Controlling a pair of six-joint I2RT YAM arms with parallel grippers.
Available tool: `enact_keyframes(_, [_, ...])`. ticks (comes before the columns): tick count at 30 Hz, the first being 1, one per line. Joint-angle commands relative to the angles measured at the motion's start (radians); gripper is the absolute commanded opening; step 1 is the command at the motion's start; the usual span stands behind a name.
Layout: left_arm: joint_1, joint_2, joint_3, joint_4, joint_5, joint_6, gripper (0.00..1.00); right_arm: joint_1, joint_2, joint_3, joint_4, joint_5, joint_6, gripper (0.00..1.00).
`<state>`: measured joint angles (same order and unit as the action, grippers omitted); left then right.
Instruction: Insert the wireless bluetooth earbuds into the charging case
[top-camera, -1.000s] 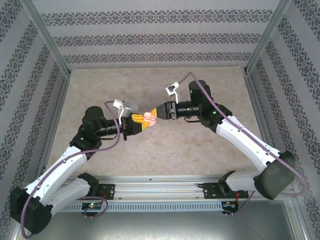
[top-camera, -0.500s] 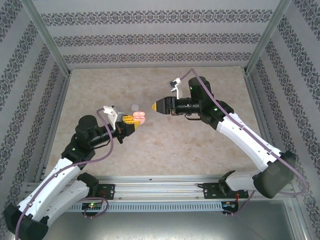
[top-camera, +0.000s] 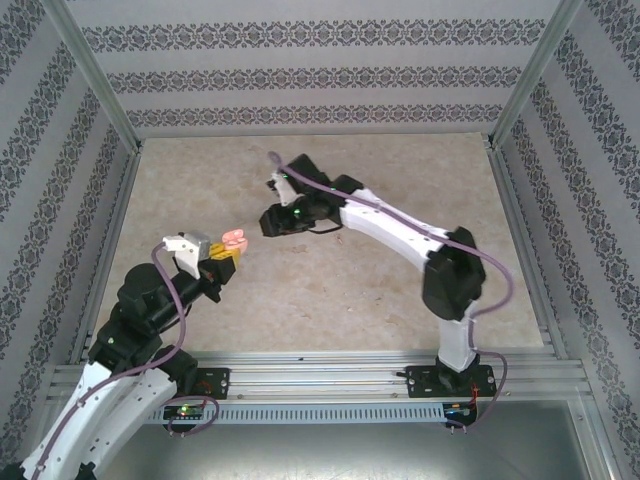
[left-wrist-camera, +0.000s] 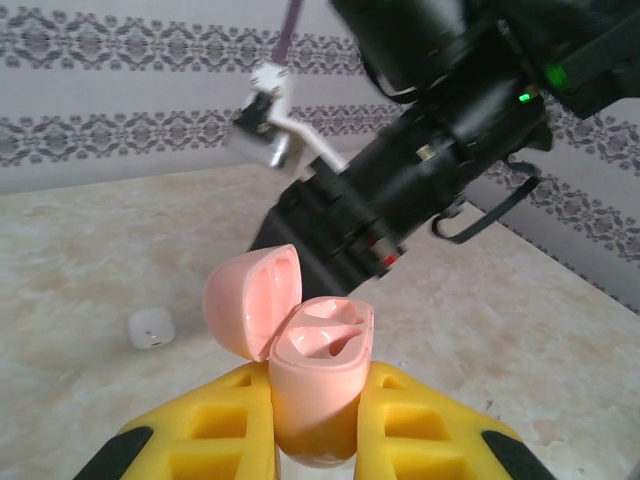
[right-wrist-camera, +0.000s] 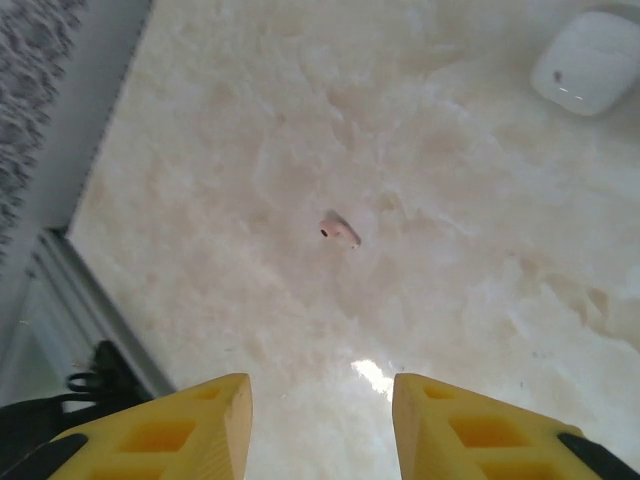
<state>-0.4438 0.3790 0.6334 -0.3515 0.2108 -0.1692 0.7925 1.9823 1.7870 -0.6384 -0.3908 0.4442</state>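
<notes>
Your left arm (top-camera: 145, 300) rises from the near-left base, folded close, with its wrist aimed far and to the right. The left gripper (top-camera: 224, 260) is clamped on the charging case (left-wrist-camera: 318, 375), with a yellow finger (left-wrist-camera: 215, 435) pressed against each side. Your right arm (top-camera: 395, 228) stands up from the near-right base, bends sharply at the elbow and reaches far-left across the middle. The right gripper (right-wrist-camera: 320, 425) points downward, jaws apart, with nothing between them.
</notes>
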Motion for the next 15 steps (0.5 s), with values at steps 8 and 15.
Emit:
enact_keyframes(8, [-0.003, -0.132, -0.002, -0.186, -0.116, -0.036, 0.0, 0.143, 0.487, 0.609, -0.309, 0.173, -0.188, 0.41])
enact_keyframes(15, [-0.003, -0.162, -0.002, -0.223, -0.121, -0.037, 0.0, 0.173, 0.668, 0.822, -0.373, 0.233, -0.223, 0.44])
